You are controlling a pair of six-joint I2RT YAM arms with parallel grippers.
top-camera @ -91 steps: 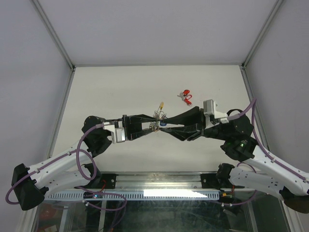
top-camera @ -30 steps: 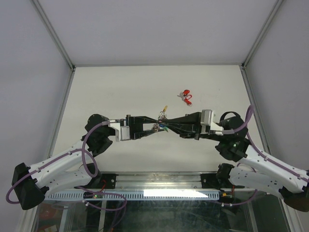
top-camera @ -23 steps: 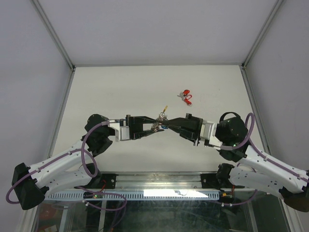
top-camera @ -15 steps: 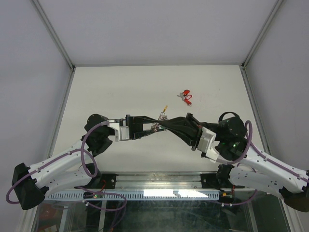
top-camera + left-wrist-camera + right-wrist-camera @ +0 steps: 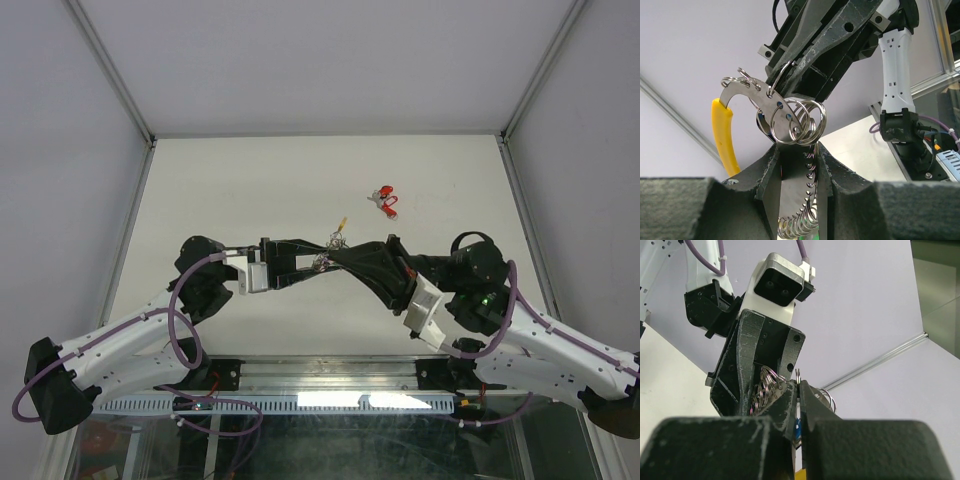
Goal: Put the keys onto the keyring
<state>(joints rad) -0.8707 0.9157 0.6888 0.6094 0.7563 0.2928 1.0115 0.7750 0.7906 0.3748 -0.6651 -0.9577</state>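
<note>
Above the middle of the table my left gripper (image 5: 318, 258) is shut on the keyring (image 5: 330, 238). In the left wrist view its jaws (image 5: 797, 152) clamp the silvery metal part (image 5: 782, 117), the yellow arc (image 5: 722, 132) sticks out to the left, and several steel rings hang on the loop. My right gripper (image 5: 339, 252) meets it tip to tip and is shut on a small split ring with a blue-tagged key (image 5: 798, 429). That ring stands edge-on between its pads (image 5: 799, 387), right against the keyring's rings (image 5: 765, 387). A red-tagged key (image 5: 383, 199) lies on the table beyond both grippers.
White table (image 5: 240, 190) inside pale walls, with metal posts at the back corners. A metal rail (image 5: 330, 375) runs along the near edge by the arm bases. Purple cables loop beside each arm.
The right wrist has rolled, so its white camera block swung from the far side to the near side of the arm. Its closed tips stayed at the keyring. The left arm barely moved.
</note>
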